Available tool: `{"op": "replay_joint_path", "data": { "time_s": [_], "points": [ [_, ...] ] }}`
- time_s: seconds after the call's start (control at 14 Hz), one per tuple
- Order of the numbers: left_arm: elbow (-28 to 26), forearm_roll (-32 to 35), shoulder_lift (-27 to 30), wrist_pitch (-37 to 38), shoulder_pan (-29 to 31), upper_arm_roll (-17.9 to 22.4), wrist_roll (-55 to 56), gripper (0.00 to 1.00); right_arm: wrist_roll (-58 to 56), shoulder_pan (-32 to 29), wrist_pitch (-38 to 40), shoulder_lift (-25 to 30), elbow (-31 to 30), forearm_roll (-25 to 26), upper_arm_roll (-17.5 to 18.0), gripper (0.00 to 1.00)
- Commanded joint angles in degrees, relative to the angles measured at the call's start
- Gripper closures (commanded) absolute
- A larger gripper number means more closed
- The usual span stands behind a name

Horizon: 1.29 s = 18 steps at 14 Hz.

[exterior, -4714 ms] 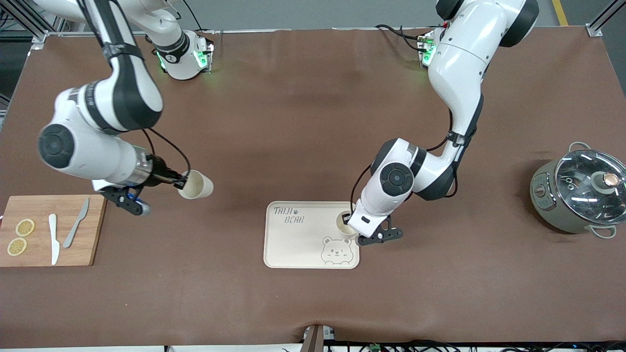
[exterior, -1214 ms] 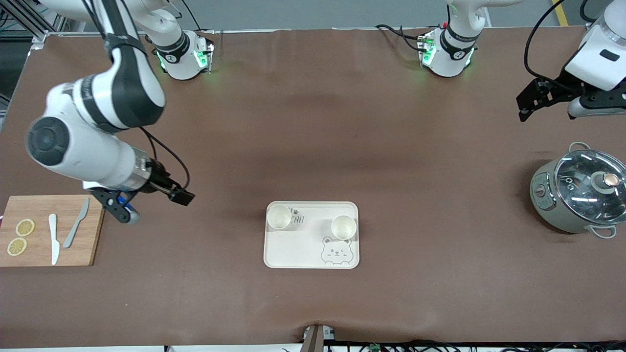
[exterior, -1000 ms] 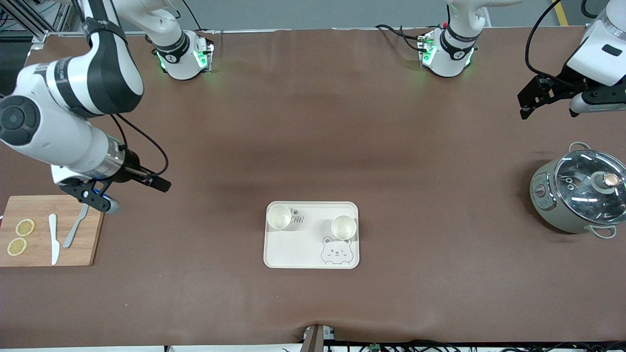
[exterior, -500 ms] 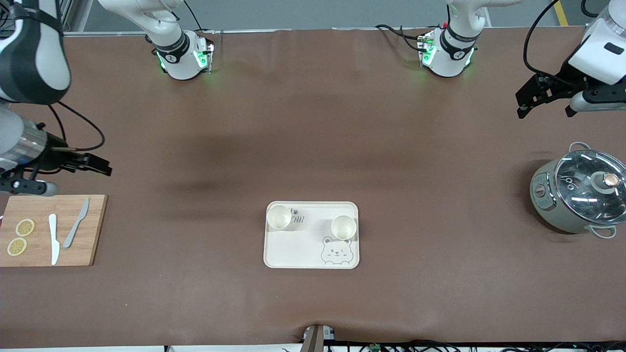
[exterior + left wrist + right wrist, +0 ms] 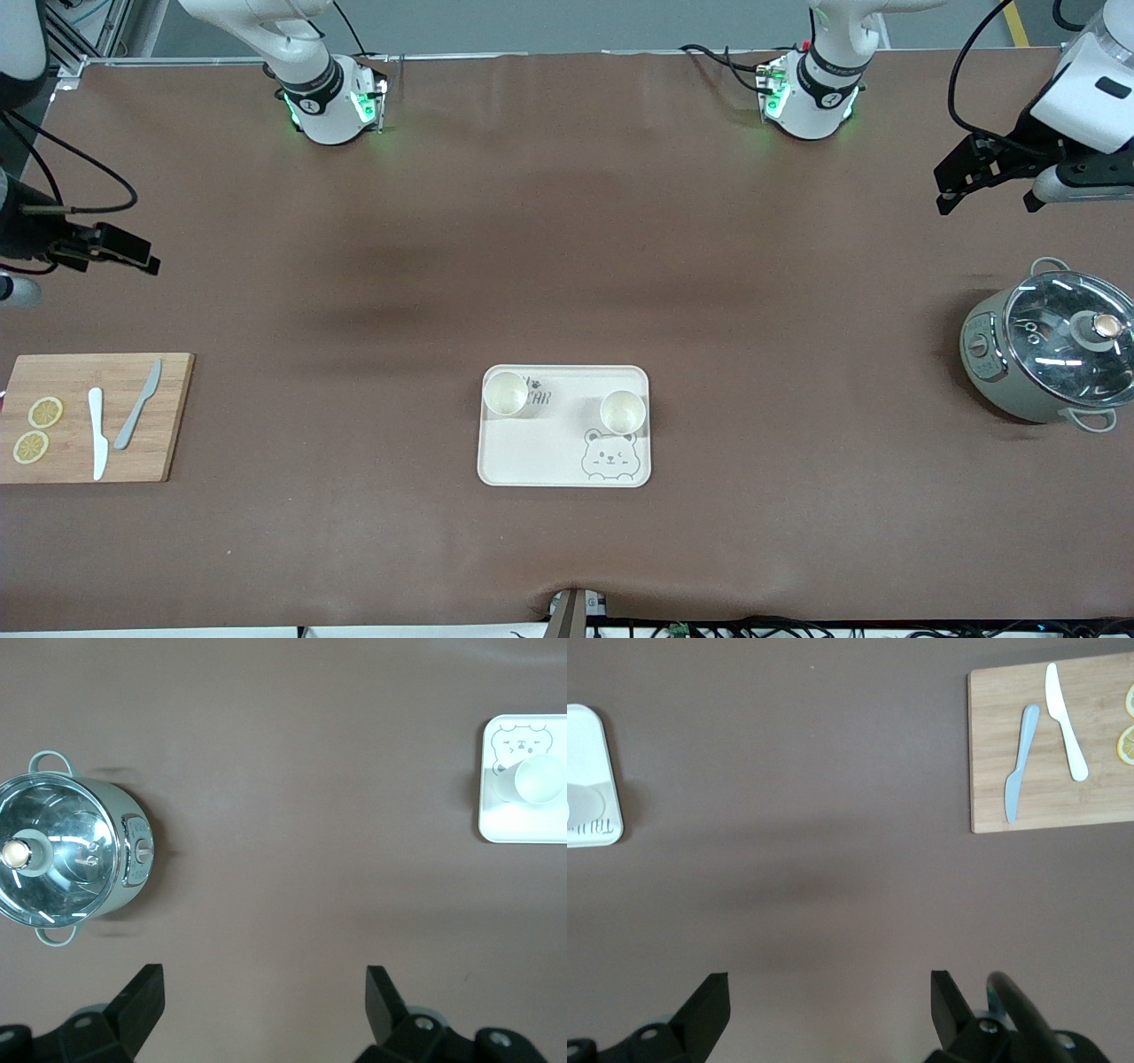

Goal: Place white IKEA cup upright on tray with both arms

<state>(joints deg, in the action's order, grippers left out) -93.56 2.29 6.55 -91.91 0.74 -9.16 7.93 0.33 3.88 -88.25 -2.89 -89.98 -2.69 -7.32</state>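
Since half a second ago we've pulled the right gripper point(image 5: 133, 254) further out toward the right arm's end of the table; it hangs over bare mat, near the rectangular wooden cutting board point(image 5: 93, 416). Both cups have sat on the tray through the last second.

State now:
- Cream rectangular bear-print tray point(image 5: 564, 425) sits mid-table, near the front camera's edge.
- Two white round cups, both upright, mouths up: one point(image 5: 506, 392) at the tray's 11 o'clock corner on the lettering, the other point(image 5: 622, 411) at about 2 o'clock, just above the bear drawing.
- Right gripper: released, fingers spread, nothing between them in the right wrist view.
- Left gripper point(image 5: 988, 177): also released and empty, over bare mat toward the left arm's end, above the grey lidded metal pot point(image 5: 1050, 347).

Our read: placement looks finished; what's left is parking. To do it well, we keep both arms high and move them straight away from the tray, no sweep across it.

Clearance: the cups are apart from each other, each close to the tray rim. Brown mat point(image 5: 567, 248) is open from 9 through 3 o'clock around the tray. Watch the pot under the left gripper, and the two knives point(image 5: 115, 425) and lemon slices point(image 5: 37, 430) on the board.
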Motion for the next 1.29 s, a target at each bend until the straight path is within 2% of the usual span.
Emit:
{"op": "replay_joint_path", "data": {
  "time_s": [0.0, 0.29, 1.21],
  "points": [
    [0.22, -0.62, 0.13, -0.11, 0.32, 0.11, -0.02, 0.00, -1.38, 0.25, -3.14, 4.46, -5.27, 1.02, 0.56, 0.00],
    [0.48, -0.54, -0.40, -0.73, 0.41, 0.29, -0.45, 0.00, -1.39, 0.25, -1.24, 5.97, -5.82, 1.11, 0.64, 0.00],
    [5.05, -0.19, -2.77, -0.55, 2.07, 1.34, -0.81, 0.00, -3.67, -0.02, -1.84, 4.57, -4.33, 1.99, 0.64, 0.00]
  ]
}}
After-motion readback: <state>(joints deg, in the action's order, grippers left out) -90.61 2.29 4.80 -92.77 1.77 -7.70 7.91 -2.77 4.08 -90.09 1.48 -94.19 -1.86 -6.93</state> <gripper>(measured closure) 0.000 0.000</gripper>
